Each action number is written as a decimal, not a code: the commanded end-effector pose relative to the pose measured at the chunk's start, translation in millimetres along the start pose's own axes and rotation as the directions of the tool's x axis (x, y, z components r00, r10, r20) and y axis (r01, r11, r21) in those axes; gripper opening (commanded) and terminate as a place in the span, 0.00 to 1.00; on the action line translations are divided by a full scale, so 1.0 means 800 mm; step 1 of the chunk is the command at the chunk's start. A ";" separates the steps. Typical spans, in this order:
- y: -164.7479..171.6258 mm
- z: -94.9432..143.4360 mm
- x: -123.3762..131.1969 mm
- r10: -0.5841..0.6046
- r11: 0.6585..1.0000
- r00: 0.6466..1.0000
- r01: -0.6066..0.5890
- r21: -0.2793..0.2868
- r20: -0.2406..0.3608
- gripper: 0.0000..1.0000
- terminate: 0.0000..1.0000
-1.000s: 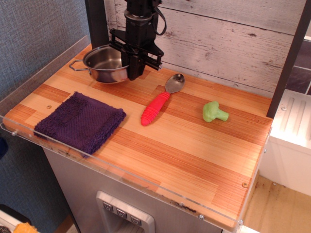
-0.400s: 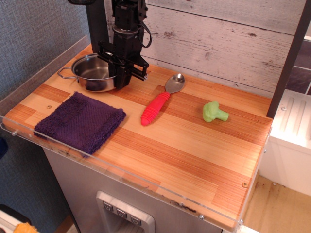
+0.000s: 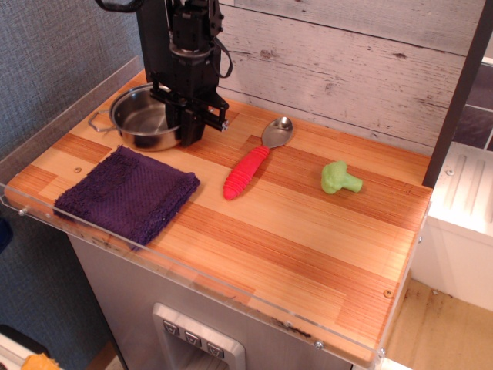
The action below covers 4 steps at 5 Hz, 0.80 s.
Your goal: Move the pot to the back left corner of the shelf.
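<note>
the pot (image 3: 143, 120) is shiny polished steel; the worktop (image 3: 293, 231) smooth striped wood with a clear acrylic rim; the purple cloth (image 3: 127, 193) is nubbly, matt terry.

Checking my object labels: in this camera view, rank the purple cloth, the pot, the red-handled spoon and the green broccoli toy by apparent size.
1. purple cloth
2. pot, partly hidden by the gripper
3. red-handled spoon
4. green broccoli toy
The cloth lies nearer the camera, which exaggerates its lead.

My arm (image 3: 189, 69) and the pot (image 3: 142, 119) fill the back left corner of the desk (image 3: 308, 247). The purple cloth (image 3: 127, 193) blocks the front left. The spoon (image 3: 254, 162) and green toy (image 3: 339, 178) sit mid-desk. The front right is open.
</note>
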<state>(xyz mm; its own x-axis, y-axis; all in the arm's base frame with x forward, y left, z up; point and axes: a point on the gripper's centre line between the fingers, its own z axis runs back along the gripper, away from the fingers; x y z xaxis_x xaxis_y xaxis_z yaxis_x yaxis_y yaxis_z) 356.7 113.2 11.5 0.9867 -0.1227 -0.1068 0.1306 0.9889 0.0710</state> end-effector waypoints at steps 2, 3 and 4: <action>0.028 0.084 -0.027 0.050 0.999 0.978 -0.050 -0.002 0.201 1.00 0.00; 0.020 0.110 -0.054 0.070 0.998 0.959 -0.065 -0.027 0.274 1.00 0.00; 0.010 0.118 -0.070 0.051 0.998 0.956 -0.040 -0.045 0.289 1.00 0.00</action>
<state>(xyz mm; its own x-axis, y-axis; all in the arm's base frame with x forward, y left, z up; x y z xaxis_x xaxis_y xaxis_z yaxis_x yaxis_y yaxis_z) 330.2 107.3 94.5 0.9858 -0.0943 0.1388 0.0946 0.9955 0.0041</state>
